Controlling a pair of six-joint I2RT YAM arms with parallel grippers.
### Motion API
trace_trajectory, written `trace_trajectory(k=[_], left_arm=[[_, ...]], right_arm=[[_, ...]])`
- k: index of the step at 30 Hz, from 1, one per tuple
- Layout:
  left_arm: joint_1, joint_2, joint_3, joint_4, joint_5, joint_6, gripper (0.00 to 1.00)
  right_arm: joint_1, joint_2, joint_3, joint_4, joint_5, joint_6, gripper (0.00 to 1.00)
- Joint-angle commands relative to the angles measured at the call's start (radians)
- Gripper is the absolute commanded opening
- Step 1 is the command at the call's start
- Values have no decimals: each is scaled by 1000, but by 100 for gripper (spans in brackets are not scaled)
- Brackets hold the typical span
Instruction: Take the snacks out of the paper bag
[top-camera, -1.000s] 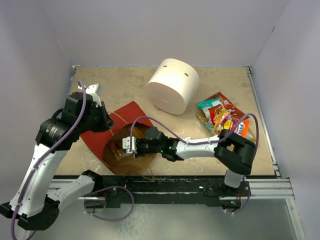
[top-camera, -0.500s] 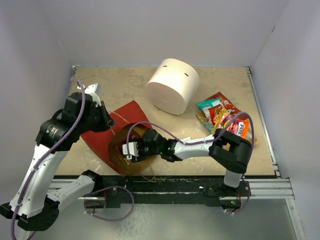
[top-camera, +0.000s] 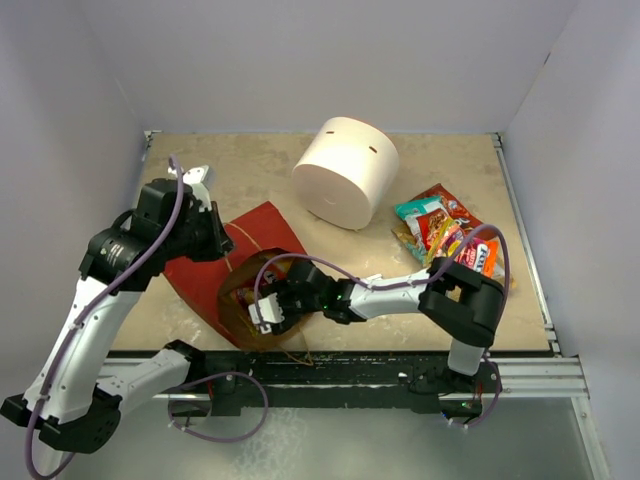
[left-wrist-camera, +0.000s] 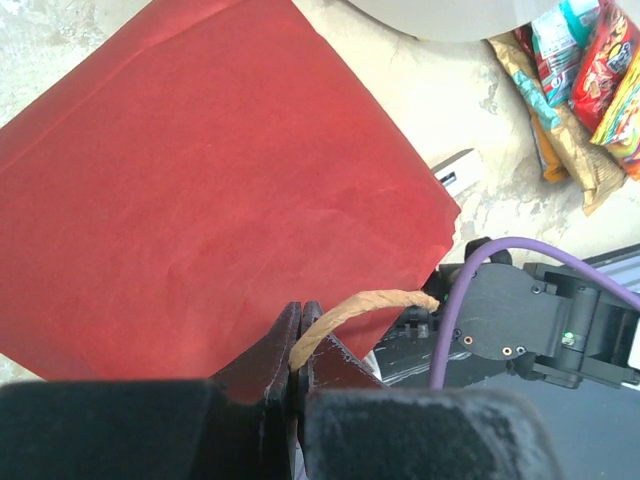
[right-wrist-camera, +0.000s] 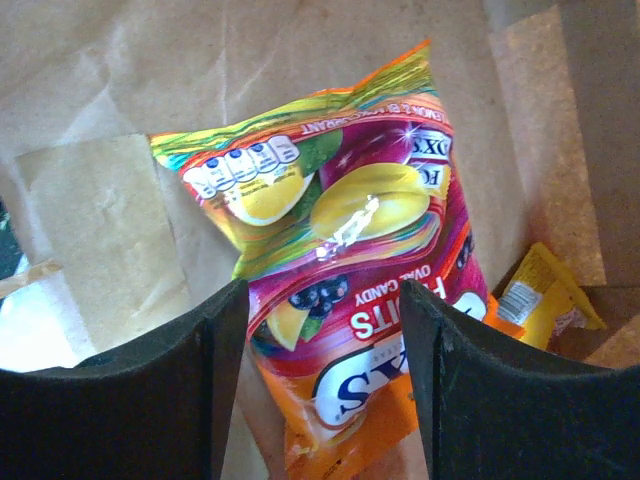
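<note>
Left end effector (left-wrist-camera: 300, 335) is clamped shut on the twine handle (left-wrist-camera: 365, 303) of the red paper bag (left-wrist-camera: 200, 180). Right end effector (right-wrist-camera: 322, 320) is inside the bag, jaws parted and empty, straddling a fruit candy packet (right-wrist-camera: 340, 210); a yellow packet (right-wrist-camera: 535, 290) lies beside it. Risk: closing may pinch the brown lining too, or the twine slips and the mouth collapses.

The paper bag (top-camera: 205, 272) is lying on its side at the table's 8 o'clock, red outside and brown inside, its mouth gaping toward 5 o'clock. An orange-and-pink candy packet (right-wrist-camera: 340, 270) is lying flat inside it, with a small yellow packet (right-wrist-camera: 537, 290) peeking out at its 12 o'clock. More snacks (top-camera: 446, 234) are lying heaped at the table's 3 o'clock.
</note>
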Motion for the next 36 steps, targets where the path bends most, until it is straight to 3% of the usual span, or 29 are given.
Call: trace_trajectory(k=[1,12,18,20,25,32,36], left_arm=[[-4,28,51,7,31,76,0],[-4,52,64,23,50,125,0],[-4,59,73,21,51,123,0],[-4,57,71,26,57,115,0],[-4,49,72,34,48,101,0],[-4,59,78,52,1,34,0],[-4,36,55,109,-7,-86,0]], right_arm=[[4,-80,-18,-59,-76,15,66],[6,17,-24,55,36,-4,66],[6,102,-32,259,121,95,61],[6,111,-39,279,125,119,56],[14,92,-35,266,158,138,32],[15,-11,-32,215,94,215,11],[15,-66,-53,222,56,284,1]])
